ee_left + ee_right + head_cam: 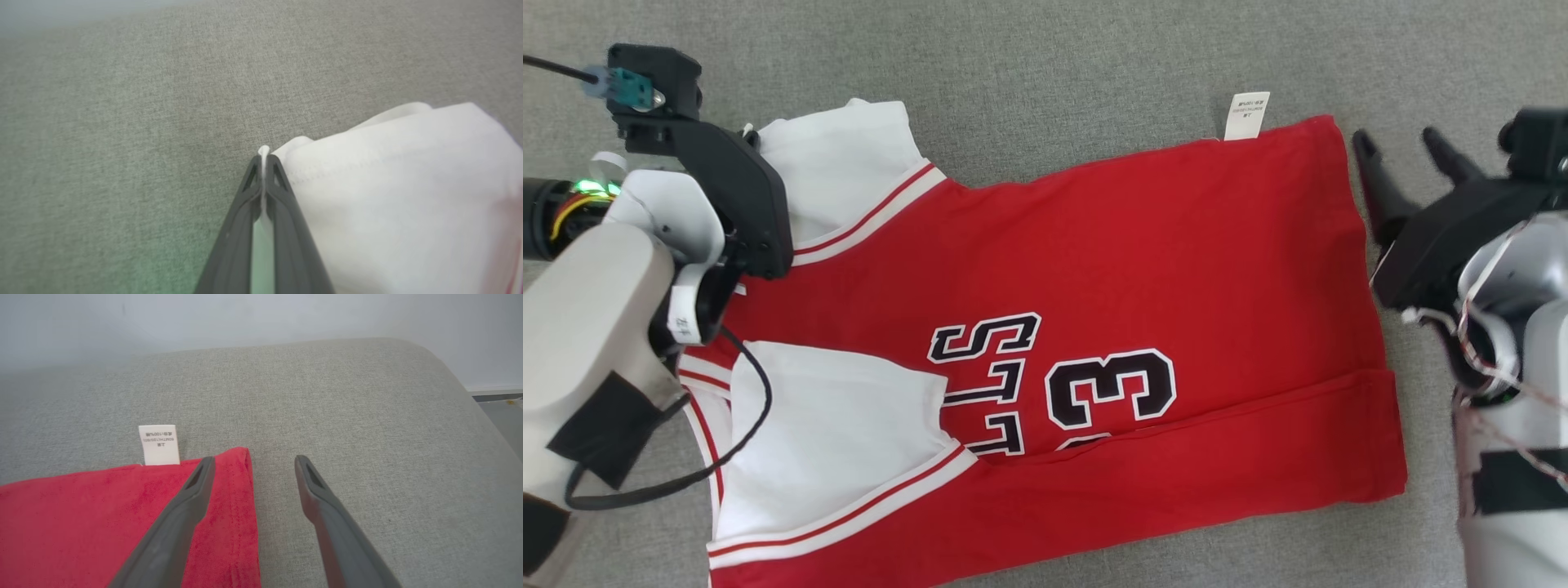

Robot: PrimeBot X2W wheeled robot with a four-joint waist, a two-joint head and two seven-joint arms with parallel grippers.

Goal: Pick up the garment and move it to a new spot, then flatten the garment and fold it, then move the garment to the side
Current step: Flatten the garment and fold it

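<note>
So the red basketball jersey [1094,269] is laid out on the grey upholstered cushion [1054,65]. Its long axis runs straight across the head view: collar and white sleeves at the robot's left, hem at its right. It's mostly flat. The near long edge looks like it's been turned up over the body, judging by the crease line under the number, but I wouldn't swear to it from this angle.

Left gripper [264,161]: fingers pressed together on a thin lip of white cloth. That's the edge of the far white sleeve [388,196], which bunches up right beside the fingers, with bare cushion on the other side.

Right gripper [255,461]: fingers spread, holding nothing. It sits at the far hem corner [241,457], near the white care label [1247,114]. In the wrist view one finger is over the red cloth and the other is over bare cushion, so the hem edge runs up between them.

That's the bit that matters imo. Each arm has its own end, left on the shoulder end and right nearest the hem, both along the far long edge. For a fold toward the robot, the right one would need to come down and close on that corner. If it closes a touch too far out, it gets only cushion.
</note>
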